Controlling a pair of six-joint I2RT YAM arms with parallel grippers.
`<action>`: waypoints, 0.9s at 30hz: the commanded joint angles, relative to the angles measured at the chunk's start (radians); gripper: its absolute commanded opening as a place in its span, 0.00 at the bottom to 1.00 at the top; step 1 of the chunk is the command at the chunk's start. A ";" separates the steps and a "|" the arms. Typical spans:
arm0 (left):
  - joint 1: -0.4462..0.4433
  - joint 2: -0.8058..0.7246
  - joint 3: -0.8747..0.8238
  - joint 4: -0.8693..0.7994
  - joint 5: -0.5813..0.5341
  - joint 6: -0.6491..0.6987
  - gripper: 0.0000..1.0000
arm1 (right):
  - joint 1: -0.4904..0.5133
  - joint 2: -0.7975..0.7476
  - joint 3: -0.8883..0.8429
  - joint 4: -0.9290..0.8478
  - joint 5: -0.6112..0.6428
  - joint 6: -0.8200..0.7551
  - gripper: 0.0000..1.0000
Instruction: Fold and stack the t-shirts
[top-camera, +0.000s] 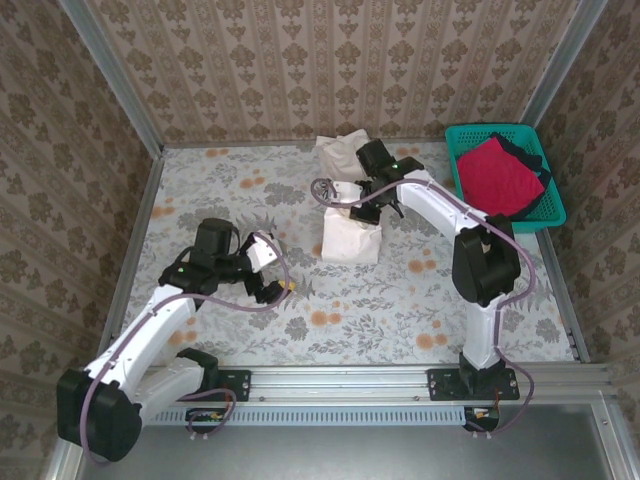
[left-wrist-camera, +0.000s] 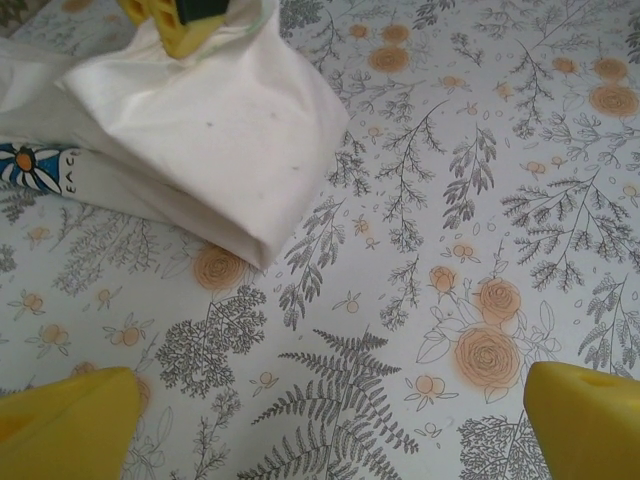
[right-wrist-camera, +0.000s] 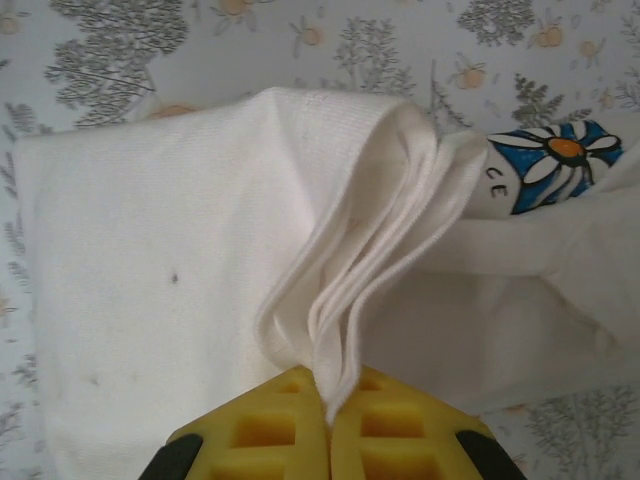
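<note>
Right hand (right-wrist-camera: 328, 408) pinches cream-white t-shirt (right-wrist-camera: 150, 280) layers — cloth spread just beyond.

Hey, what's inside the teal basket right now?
A crimson-red t-shirt lies on top in the teal basket, with a dark t-shirt showing at its far edge. Anything beneath them is covered.

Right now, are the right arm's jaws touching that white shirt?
Touching. The right wrist view shows the right jaws closed on a bunched fold of the cream-white t-shirt.
</note>
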 joint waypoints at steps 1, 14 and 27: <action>-0.007 0.005 0.003 0.021 0.009 -0.022 1.00 | -0.015 0.047 0.079 -0.020 0.003 -0.052 0.00; -0.008 0.011 0.001 0.023 -0.028 -0.040 1.00 | -0.026 0.198 0.221 -0.043 0.061 -0.070 0.00; -0.008 0.040 0.006 0.039 -0.014 -0.054 1.00 | -0.040 0.288 0.277 0.001 0.040 -0.057 0.00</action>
